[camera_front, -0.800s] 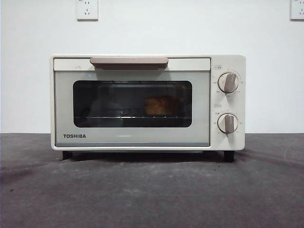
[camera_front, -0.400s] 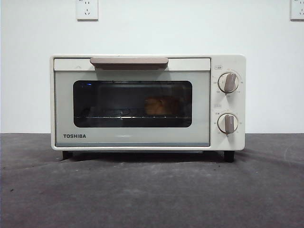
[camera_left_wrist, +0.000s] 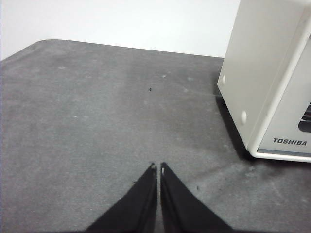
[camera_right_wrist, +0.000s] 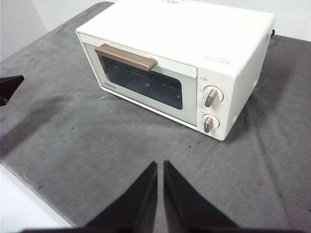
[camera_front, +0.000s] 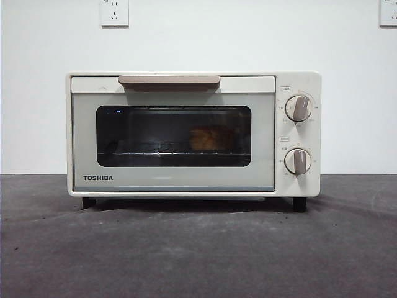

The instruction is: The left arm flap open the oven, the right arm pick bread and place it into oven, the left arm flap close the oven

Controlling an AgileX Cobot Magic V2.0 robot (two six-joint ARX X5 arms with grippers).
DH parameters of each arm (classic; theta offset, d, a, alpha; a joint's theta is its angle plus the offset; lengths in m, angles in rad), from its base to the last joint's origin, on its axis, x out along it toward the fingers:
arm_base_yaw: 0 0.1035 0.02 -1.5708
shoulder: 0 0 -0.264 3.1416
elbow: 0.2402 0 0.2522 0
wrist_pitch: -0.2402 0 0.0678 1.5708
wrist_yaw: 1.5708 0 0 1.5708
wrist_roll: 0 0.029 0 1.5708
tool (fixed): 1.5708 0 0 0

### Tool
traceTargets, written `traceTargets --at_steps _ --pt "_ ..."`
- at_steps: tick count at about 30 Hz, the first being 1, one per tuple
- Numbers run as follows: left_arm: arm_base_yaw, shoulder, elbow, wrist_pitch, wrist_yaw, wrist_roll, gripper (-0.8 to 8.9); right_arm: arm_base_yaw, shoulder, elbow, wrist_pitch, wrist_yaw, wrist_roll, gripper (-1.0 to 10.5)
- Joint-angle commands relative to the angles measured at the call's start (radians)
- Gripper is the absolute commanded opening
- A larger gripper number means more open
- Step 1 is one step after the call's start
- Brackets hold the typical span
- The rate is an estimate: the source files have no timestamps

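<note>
The left tool (camera_left_wrist: 158,167) is held low over the bare bench (camera_left_wrist: 97,107) beside the oven (camera_front: 192,133), its jaws pressed together and holding nothing — a parked pose, judged fitting since the door is shut. The bread (camera_front: 209,138) is seen through the dark window, resting on the wire rack (camera_front: 155,153), right of centre. The right tool (camera_right_wrist: 160,167) is held back from the oven front — jaws nearly together, empty.
</note>
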Motion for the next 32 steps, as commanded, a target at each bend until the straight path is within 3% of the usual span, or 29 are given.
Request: traceTargets --at_steps 1,23,27,32 --pt "0.001 -0.002 -0.021 -0.005 -0.006 0.025 0.21 0.009 0.004 0.019 0.010 0.001 -0.007 0.2" --pt "0.001 -0.002 -0.021 -0.005 -0.006 0.025 0.21 -0.006 0.003 0.019 0.010 0.006 -0.008 0.2" --pt "0.001 -0.002 -0.021 -0.005 -0.006 0.025 0.21 -0.135 0.001 -0.022 0.057 -0.011 -0.008 0.2" --pt "0.001 -0.002 -0.021 -0.005 -0.006 0.025 0.21 -0.391 -0.060 -0.198 0.254 -0.010 -0.023 0.2"
